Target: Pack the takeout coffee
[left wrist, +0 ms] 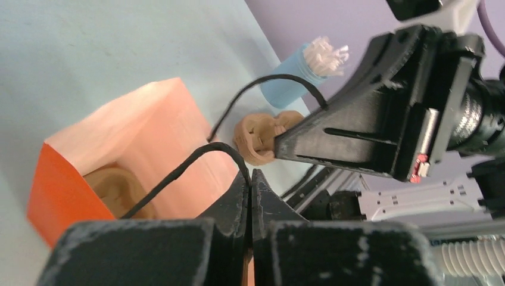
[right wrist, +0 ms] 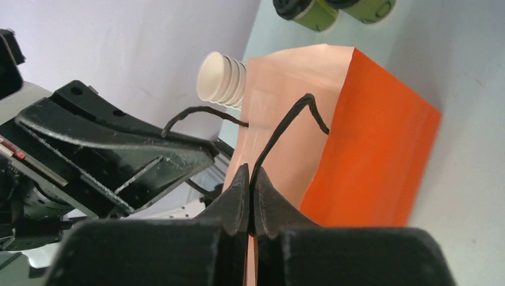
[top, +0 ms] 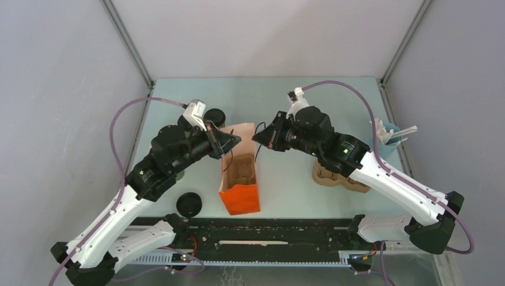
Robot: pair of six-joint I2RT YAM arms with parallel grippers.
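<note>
Evidently I held the orange bag open, left claw and right claw each clamped on a handle. The capped coffees stood beyond the bag; next, one claw should release and fetch one.

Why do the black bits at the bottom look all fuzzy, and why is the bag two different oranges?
Left wrist view: the left gripper sits right by the lens, so it blurs; the orange bag looks paler inside. Right wrist view: the right gripper blurs likewise; the bag's side is deep orange, its facing panel washed pale. Top view: sharp, even light, faint shadows.
</note>
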